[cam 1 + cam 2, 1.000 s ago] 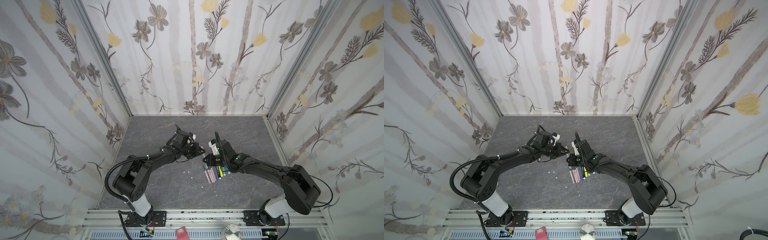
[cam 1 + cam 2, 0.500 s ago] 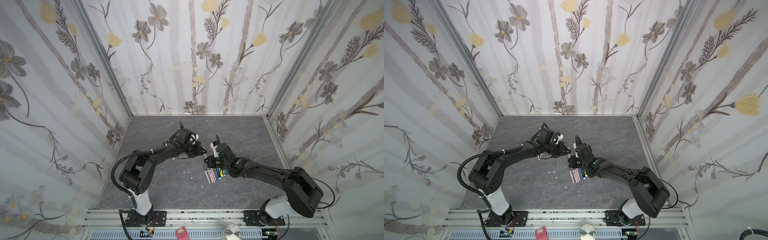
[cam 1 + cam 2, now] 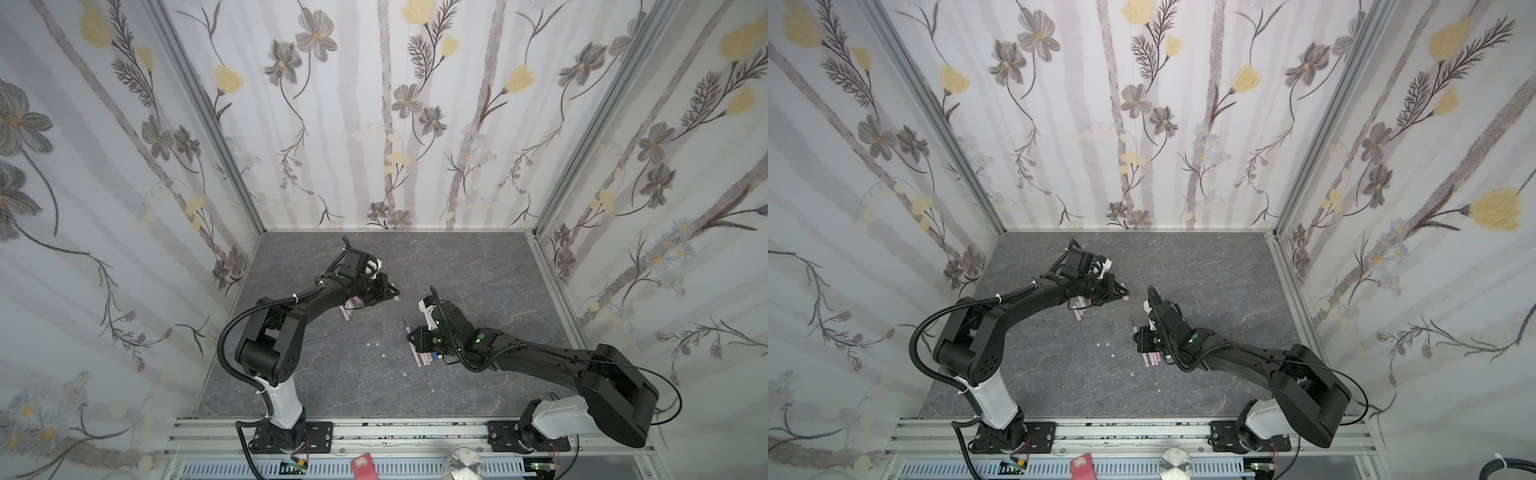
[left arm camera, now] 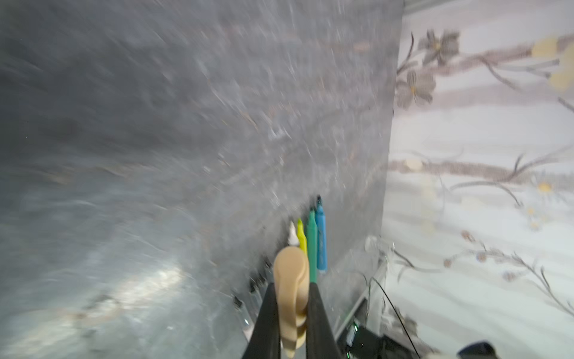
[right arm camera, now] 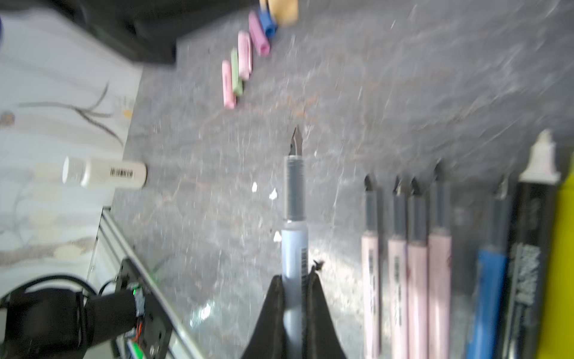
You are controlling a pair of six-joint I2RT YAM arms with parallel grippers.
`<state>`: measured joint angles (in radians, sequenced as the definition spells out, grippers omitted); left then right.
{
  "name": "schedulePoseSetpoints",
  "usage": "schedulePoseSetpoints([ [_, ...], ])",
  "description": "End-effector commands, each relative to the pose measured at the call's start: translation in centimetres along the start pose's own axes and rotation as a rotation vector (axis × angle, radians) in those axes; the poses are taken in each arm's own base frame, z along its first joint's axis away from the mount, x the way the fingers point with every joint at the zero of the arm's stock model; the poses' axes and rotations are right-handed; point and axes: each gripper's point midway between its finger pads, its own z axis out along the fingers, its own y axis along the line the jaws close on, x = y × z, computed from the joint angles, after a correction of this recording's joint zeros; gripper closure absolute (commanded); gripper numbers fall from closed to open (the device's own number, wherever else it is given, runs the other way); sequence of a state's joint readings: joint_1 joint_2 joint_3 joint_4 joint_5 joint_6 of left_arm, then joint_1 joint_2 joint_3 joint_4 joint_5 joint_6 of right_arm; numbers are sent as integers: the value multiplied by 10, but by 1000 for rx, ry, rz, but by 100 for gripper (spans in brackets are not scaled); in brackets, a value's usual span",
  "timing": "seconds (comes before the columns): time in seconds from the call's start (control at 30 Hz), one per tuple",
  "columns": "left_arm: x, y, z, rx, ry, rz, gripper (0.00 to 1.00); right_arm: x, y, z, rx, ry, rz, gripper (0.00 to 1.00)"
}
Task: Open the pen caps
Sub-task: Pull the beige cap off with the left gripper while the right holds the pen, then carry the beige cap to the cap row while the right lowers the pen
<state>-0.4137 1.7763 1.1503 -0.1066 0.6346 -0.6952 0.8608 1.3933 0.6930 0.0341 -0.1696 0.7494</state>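
two black arms stand on the aluminium front rail [image 3: 415, 432], one at each side. nearest to it on the grey marbled worktop [image 3: 332, 386] lies a row of uncapped pens [image 3: 423, 360], side by side, their tips all pointing the same way. the right wrist view shows four pastel pink ones, then blue, black-and-white and yellow at the frame edge.

just behind that row, partly over it in both top views, the right claw [image 3: 411, 335] is closed on a grey-blue pen [image 5: 294, 248]. it grips the barrel, so the grey neck and dark nib stick out bare past the fingers. a few white flecks [image 3: 372, 344] lie on the worktop to the left of this claw.

farther back, partly under the left forearm, the loose pen caps [image 3: 347, 311] lie in a short slanting line. the right wrist view shows them as pink, green, pink, purple-pink and blue.

farthest back, the left claw [image 3: 395, 296] is clamped on a tan pen cap [image 4: 290, 273], pinched between both fingers with its rounded end poking out. it sits well to the right of the line of caps; whether it touches the worktop i cannot tell. the two claws are well apart. behind them rises the flowered back wall [image 3: 395, 124].
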Motion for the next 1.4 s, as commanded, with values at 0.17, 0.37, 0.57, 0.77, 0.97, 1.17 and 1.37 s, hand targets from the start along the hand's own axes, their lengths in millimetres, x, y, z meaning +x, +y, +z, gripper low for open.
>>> schedulePoseSetpoints([
  [0.17,-19,19,-18,-51,-107,32,100,14,7,2,-13,62,-6,100],
  [0.37,-20,44,-49,-92,-143,7,100,19,15,13,-10,79,-18,100],
  [0.57,-15,84,-88,-144,-200,-54,100,28,12,34,107,102,-46,100],
  [0.77,-7,113,-113,-187,-246,-98,100,35,-11,45,259,100,-60,100],
  [0.97,1,135,-118,-222,-264,-128,100,39,-26,46,343,94,-75,100],
  [1.17,1,140,-119,-219,-273,-138,100,45,-35,47,393,105,-87,99],
  [1.37,0,139,-118,-215,-274,-137,100,49,-41,49,423,111,-95,93],
])
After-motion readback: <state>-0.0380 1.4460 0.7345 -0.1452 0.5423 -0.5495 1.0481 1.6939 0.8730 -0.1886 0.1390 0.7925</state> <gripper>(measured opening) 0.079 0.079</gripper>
